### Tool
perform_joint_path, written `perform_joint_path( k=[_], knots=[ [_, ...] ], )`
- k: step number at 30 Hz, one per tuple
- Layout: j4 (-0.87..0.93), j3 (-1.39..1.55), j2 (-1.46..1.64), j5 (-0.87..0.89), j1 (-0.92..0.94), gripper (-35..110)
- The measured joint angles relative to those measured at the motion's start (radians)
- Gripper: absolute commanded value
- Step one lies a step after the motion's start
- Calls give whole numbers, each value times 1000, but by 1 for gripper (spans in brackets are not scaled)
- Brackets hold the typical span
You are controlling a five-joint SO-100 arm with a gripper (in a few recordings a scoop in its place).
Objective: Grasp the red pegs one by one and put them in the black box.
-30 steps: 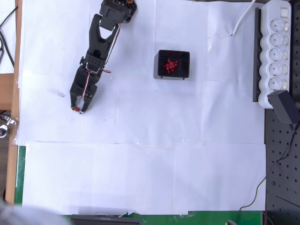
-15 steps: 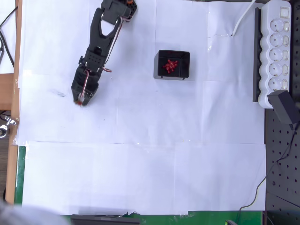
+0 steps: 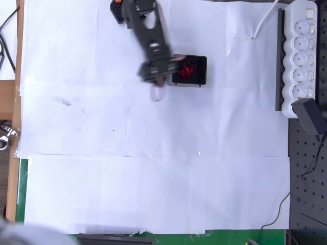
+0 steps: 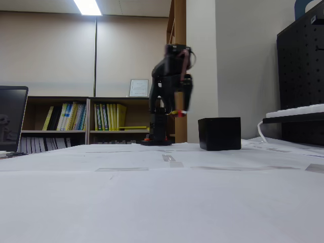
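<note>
The black box [image 3: 198,71] stands on the white paper right of centre at the back, with several red pegs [image 3: 185,71] piled inside. In the fixed view the black box [image 4: 219,133] is seen from the side and its contents are hidden. My gripper [image 3: 157,92] is blurred by motion and hangs just left of the box, above the paper. From the side the gripper [image 4: 180,112] is raised above the table, left of the box, fingers shut on a small red peg [image 4: 182,114] at the tip.
A long white power strip [image 3: 301,56] with a black plug [image 3: 309,115] lies along the right edge, beside a black perforated panel [image 3: 306,178]. A wooden table edge [image 3: 19,61] runs down the left. White paper [image 3: 153,178] covers the front.
The arm lifted off the paper at the left and swung right, carrying the peg to just beside the black box.
</note>
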Motion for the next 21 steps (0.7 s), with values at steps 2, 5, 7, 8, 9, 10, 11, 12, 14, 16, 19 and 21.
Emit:
perform_joint_path(
  k=[2, 5, 7, 8, 9, 10, 11, 12, 14, 16, 19, 21],
  knots=[
    [-48, 0, 0, -60, -78, 0],
    [-117, 0, 0, -127, -163, 0],
    [-147, 0, 0, -149, -210, 0],
    [-161, 0, 0, -161, -230, 0],
    [-176, 0, 5, -169, -244, 0],
    [-184, -2, 9, -175, -255, 0],
    [-196, -6, 9, -176, -259, 2],
    [-204, -15, 15, -179, -264, 4],
    [-222, -32, 28, -179, -270, 12],
    [-229, -60, 26, -170, -264, 21],
    [-232, -80, 26, -155, -225, 28],
    [-232, -80, 5, -152, -192, 30]
  ],
)
